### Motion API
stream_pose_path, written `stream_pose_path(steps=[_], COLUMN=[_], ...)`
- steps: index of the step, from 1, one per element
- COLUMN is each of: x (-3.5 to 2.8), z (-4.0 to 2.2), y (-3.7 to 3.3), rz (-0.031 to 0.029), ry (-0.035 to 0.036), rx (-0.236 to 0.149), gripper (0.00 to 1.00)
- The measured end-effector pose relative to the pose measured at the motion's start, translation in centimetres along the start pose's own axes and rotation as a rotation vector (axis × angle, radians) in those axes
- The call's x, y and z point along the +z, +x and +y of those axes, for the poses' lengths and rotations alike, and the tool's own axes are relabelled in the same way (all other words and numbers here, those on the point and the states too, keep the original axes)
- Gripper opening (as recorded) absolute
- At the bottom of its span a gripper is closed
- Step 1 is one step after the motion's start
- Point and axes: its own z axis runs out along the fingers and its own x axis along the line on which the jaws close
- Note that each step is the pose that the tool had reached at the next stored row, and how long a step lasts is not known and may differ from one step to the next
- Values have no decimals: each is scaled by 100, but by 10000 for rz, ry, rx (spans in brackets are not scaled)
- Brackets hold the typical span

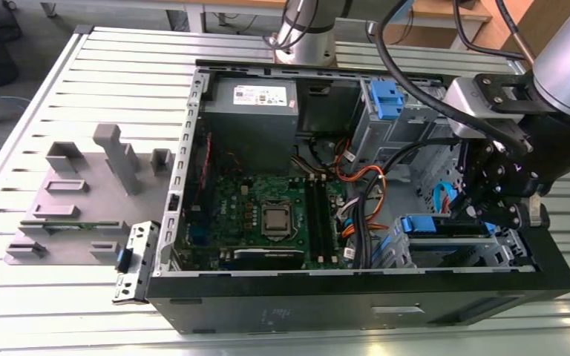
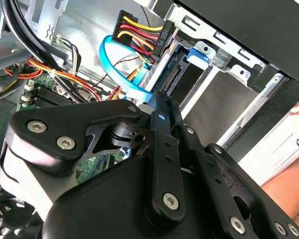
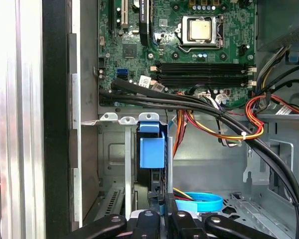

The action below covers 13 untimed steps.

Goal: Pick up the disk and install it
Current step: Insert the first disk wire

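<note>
The gripper [image 1: 498, 211] hangs over the drive cage [image 1: 463, 248] in the computer case [image 1: 364, 311], the disk [image 3: 152, 149] sits edge-on in its slot, apparently nearly installed, though I cannot tell whether the fingers grip it.

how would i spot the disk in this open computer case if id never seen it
Find the open computer case on the slatted table, then the metal drive cage in its corner under the gripper. The disk sits edge-on in that cage; unlike the bare blue bracket, its blue carrier holds a drive.
</note>
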Motion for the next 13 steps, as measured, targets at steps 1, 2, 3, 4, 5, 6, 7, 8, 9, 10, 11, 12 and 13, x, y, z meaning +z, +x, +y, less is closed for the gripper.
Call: stream_pose_path(steps=[1,2,3,4,5,6,7,8,9,10,11,12,13], x=[1,5,9,12,12,12,13,13,14,20,27,27,26], z=[2,6,10,11,11,11,12,12,12,12,12,12,12], y=[0,0,0,0,0,0,0,0,0,0,0,1,1], rz=[-2,-3,-3,-2,-2,0,-1,-2,-2,-6,-7,-3,-2], ry=[3,11,22,28,29,30,30,30,30,30,30,30,30], rx=[0,2,2,1,0,0,0,0,1,1,1,0,0], gripper=[16,16,16,16,16,16,16,16,16,16,16,16,16])
